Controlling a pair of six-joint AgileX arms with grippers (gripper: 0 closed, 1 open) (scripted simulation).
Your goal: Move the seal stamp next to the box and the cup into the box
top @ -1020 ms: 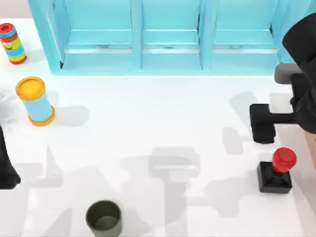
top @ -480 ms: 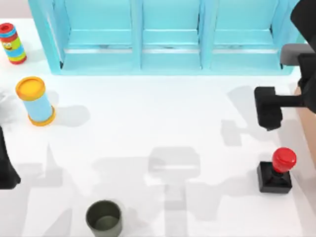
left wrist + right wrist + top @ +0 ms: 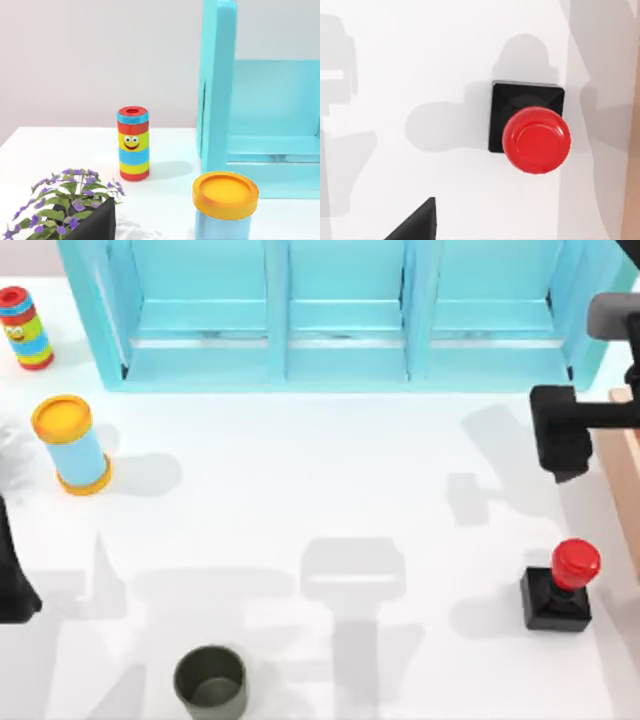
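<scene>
white tabletop (image 3: pixel 300 500) | seal stamp (image 3: pixel 560 588) upright at right (just beside box (image 3: pixel 622 455) edge) | cup (image 3: pixel 211 682) front-left | right gripper (image 3: pixel 562 445) above stamp, jaws' state cannot tell | left arm (image 3: pixel 12 575) parked left | no readable writing

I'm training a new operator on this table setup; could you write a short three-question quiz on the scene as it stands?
1. True or false: the stamp stands upright on the table, near its right edge.
2. Where is the cup? A) inside the box B) on the table near its front edge, left of centre C) on the shelf unit
3. Fill in: the blue cylinder has a ____ lid.

Key: 1 true. 2 B. 3 yellow.

The right pincer hangs behind the stamp, beside the box; the left arm sits at the table's left edge.
</scene>
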